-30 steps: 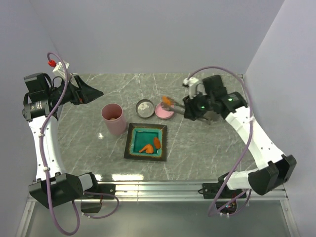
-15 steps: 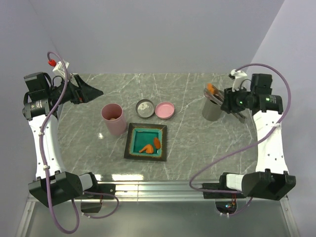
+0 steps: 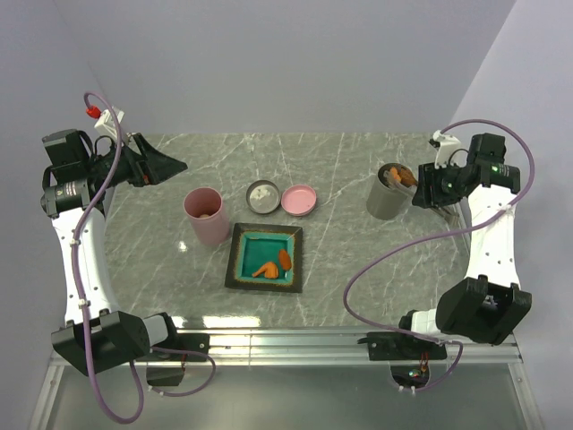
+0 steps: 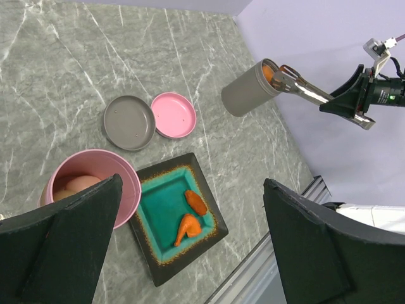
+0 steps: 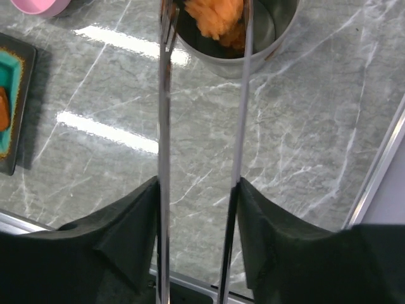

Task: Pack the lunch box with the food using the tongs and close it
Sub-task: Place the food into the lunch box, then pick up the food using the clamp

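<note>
Two fried chunks (image 3: 271,264) lie on teal plate (image 3: 231,262) | lunch box (image 3: 208,218) open, left of plate | right gripper (image 3: 424,186) clamps tongs (image 5: 163,126), third chunk (image 5: 218,16) at grey canister (image 3: 385,204) mouth | left gripper (image 3: 170,167) wide, empty | step: deposit | next: part tongs, return to plate

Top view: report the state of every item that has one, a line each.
lunch box: upright, lid off, pale food inside.
pink lid: off, flat on table.
grey lid: off, flat on table.
grey container: upright, open, orange food inside.
plate: two orange pieces on it.
tongs: held in right gripper, tips at grey container's mouth.
left gripper: open, empty.
right gripper: half open, holding tongs.
</note>
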You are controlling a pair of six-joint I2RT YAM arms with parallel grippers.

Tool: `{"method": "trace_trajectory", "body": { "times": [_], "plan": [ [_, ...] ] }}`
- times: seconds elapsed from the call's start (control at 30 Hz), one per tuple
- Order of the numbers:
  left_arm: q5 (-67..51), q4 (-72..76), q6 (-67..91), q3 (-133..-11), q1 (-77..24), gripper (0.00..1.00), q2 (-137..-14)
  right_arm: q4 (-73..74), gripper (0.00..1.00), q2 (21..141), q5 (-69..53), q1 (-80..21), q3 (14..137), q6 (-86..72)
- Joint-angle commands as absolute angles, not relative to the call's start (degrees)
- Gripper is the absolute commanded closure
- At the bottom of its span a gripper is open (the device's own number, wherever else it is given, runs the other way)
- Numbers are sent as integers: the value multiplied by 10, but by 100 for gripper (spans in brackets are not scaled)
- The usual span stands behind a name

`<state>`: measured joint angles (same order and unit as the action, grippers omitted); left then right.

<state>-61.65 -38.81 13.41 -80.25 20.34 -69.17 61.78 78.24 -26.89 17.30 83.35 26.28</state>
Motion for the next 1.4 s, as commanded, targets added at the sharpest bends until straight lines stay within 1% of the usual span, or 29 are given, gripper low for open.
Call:
{"method": "trace_trajectory", "body": {
  "times": [0.0, 0.13, 0.3, 0.4, 0.5, 0.53, 0.6, 0.63, 0.73, 0.93, 1.0, 1.2, 1.37],
  "plan": [
    [-628, -370, 138, -809, 206, 1, -688, 606, 42, 778, -287, 177, 866, 269],
    [-630, -368, 141, -809, 207, 1, -691, 616, 37, 773, -289, 177, 884, 270],
    [-628, -374, 136, -816, 206, 0, -691, 652, 37, 756, -326, 175, 916, 286],
    [-627, -379, 133, -818, 207, 1, -688, 688, 38, 731, -358, 150, 899, 305],
    [-624, -379, 134, -815, 206, 1, -684, 686, 38, 680, -348, 92, 844, 307],
    [-625, -373, 137, -810, 207, 1, -684, 682, 38, 670, -342, 51, 830, 308],
    [-627, -371, 142, -809, 206, 1, -682, 672, 39, 644, -325, 12, 791, 301],
    [-627, -372, 142, -812, 206, 1, -682, 671, 39, 639, -320, -27, 779, 297],
    [-625, -378, 142, -816, 206, 1, -682, 663, 39, 623, -312, -77, 717, 281],
    [-621, -383, 137, -817, 206, 1, -679, 607, 39, 611, -282, -220, 629, 233],
    [-619, -388, 136, -816, 206, 0, -678, 584, 39, 618, -266, -268, 618, 213],
    [-613, -398, 128, -817, 207, 1, -671, 531, 39, 650, -215, -355, 596, 184],
    [-613, -399, 127, -817, 206, 1, -671, 505, 39, 682, -164, -391, 593, 173]
  ]
}}
